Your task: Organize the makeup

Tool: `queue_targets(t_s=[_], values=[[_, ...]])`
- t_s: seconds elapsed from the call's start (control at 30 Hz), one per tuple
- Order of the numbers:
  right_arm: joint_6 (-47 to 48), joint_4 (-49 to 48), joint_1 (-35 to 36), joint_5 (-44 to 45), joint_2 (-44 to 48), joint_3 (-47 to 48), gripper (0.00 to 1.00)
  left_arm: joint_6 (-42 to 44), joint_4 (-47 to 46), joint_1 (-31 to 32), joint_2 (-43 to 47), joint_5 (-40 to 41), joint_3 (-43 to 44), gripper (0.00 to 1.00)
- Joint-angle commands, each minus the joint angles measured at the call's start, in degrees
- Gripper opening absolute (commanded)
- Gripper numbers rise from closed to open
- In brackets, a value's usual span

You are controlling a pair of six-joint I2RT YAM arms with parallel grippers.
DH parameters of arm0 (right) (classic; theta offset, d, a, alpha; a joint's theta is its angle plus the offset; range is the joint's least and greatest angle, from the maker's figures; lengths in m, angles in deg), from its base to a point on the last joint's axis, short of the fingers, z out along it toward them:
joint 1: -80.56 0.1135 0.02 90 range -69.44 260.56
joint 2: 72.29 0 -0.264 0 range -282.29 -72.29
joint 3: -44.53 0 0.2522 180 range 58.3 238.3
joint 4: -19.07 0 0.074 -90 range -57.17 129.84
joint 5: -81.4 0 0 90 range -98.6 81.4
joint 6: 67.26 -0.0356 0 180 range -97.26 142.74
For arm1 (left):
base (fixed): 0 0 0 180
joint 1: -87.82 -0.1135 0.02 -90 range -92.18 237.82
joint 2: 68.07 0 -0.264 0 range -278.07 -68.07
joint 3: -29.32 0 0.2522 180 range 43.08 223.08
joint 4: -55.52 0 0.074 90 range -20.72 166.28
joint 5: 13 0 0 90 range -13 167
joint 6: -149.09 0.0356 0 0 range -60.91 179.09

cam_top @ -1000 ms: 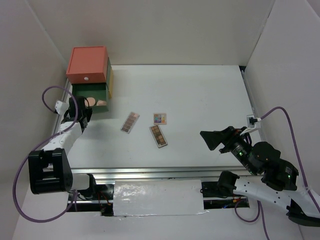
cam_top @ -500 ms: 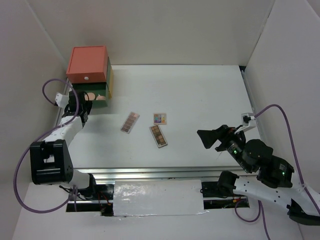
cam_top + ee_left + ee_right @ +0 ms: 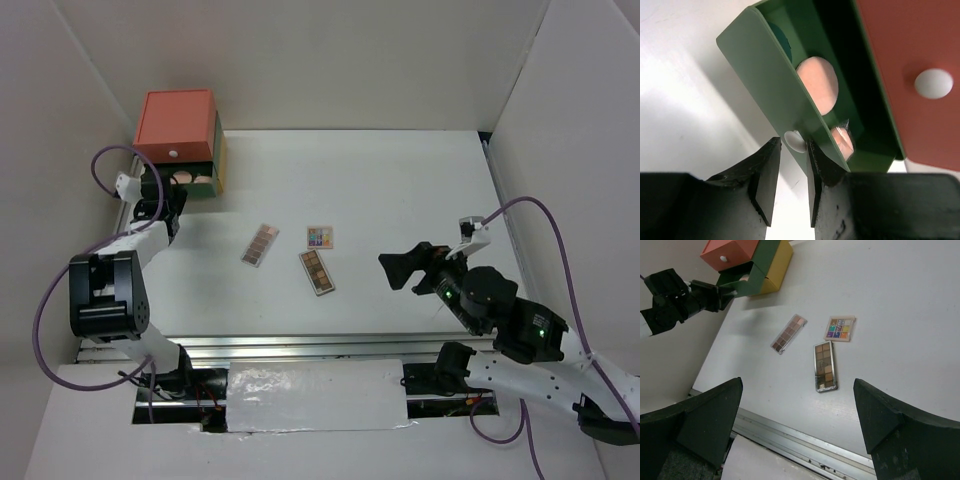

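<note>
Three palettes lie mid-table: pinkish (image 3: pixel 260 244), multicolour (image 3: pixel 320 237), brown (image 3: pixel 317 272). They also show in the right wrist view: pinkish (image 3: pixel 789 333), multicolour (image 3: pixel 841 328), brown (image 3: pixel 825 366). My left gripper (image 3: pixel 162 200) is at the front of the green drawer (image 3: pixel 765 80), its jaws narrowly apart around the drawer's white knob (image 3: pixel 795 141). The drawer is slightly open and holds two peach puffs (image 3: pixel 817 85) (image 3: pixel 840 140) and the dark green compact (image 3: pixel 782 42). My right gripper (image 3: pixel 400 270) is wide open and empty, hovering right of the palettes. The green tube is not visible.
The stacked drawer box (image 3: pixel 180 130) stands at the far left corner, with its coral drawer (image 3: pixel 910 75) on top and a yellow part (image 3: pixel 775 265) behind. White walls close in the left, back and right. A metal rail (image 3: pixel 300 348) runs along the near edge.
The green drawer has slid back into the box, from well pulled out to nearly closed, with my left gripper following it. My right gripper has moved left, toward the palettes.
</note>
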Motion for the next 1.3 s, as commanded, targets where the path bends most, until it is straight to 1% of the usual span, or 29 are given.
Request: queue_targets(t_s=[0.0,0.13,0.3,0.47,0.63,0.67,0.8,0.83,0.93,1.0,1.13,1.2,1.27], values=[[1.49,-4.52,0.03,1.32,-1.5,0.5,1.0,1.76,-6.92,-1.06,-3.6,-1.82,2.86,0.4],[2.37,-5.31,0.03,1.41,-3.17,1.47,1.0,1.23,-9.47,-1.41,-5.54,-2.26,3.12,0.46],[3.86,-7.86,0.03,1.76,-5.71,2.17,1.0,1.14,-11.23,-2.11,-10.28,-3.4,6.72,0.51],[5.62,-9.27,-0.06,2.02,-8.61,3.31,1.0,0.88,-13.78,-2.38,-13.62,-3.93,8.57,0.53],[7.02,-11.47,-0.06,1.76,-9.93,3.23,1.0,0.62,-15.71,-2.47,-14.16,-3.93,7.7,0.57],[7.2,-12.25,-0.06,1.67,-10.02,3.22,1.0,0.61,-16.24,-2.47,-14.24,-3.93,7.43,0.59],[7.73,-12.96,-0.15,0.97,-10.38,3.22,1.0,0.61,-15.37,-2.56,-15.12,-3.93,8.48,0.63],[7.73,-12.79,-0.06,0.97,-10.46,3.05,1.0,0.61,-15.97,-2.56,-15.12,-3.93,8.05,0.66],[7.64,-12.96,-0.06,1.05,-9.59,2.26,1.0,0.7,-17.48,-2.56,-15.73,-4.19,7.86,0.71],[7.55,-12.88,-0.06,0.97,-8.89,1.91,1.0,1.32,-15.63,-2.56,-16.0,-3.93,8.66,0.72],[7.64,-12.53,-0.06,1.14,-8.09,1.03,1.0,2.63,-17.21,-2.47,-16.17,-3.93,8.22,0.75],[7.64,-12.44,-0.15,0.97,-7.83,0.77,1.0,2.55,-15.19,-2.47,-16.44,-4.28,8.75,0.76],[7.55,-12.61,-0.15,0.7,-7.3,0.5,1.0,1.85,-15.71,-2.38,-15.3,-4.11,6.05,0.75]])
